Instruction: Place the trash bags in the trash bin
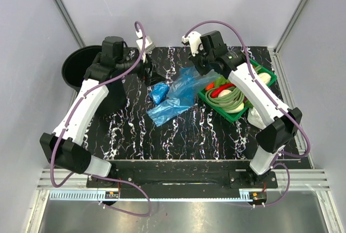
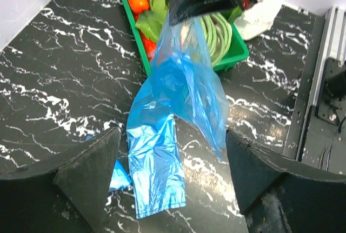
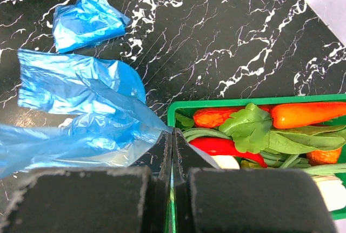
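The right tool (image 3: 172,154) is pressed together on the upper end of a lifted trash bag (image 2: 186,81), thin blue film showing pinched in the seam between its pads. The film hangs from there and spreads down onto the black marbled desk (image 1: 135,130). Where it meets the flat blue stretch lying lower, the folds overlap, so I cannot tell whether this is one sheet or two. The left tool (image 2: 173,141) stands wide apart with nothing in it, high over that flat stretch, and its fingers (image 2: 89,173) sit on either side. A wadded trash bag (image 3: 86,22) lies apart on the desk, mostly hidden behind one finger in the left wrist view. The trash bin (image 1: 73,73) stands at the far left corner, its near side covered by the left arm and its inside too dark to read. The green tray (image 3: 216,103) of vegetables (image 3: 248,127) is cut off by the right wrist view's edge. A white plastic lump (image 2: 262,6) sits just beyond it.
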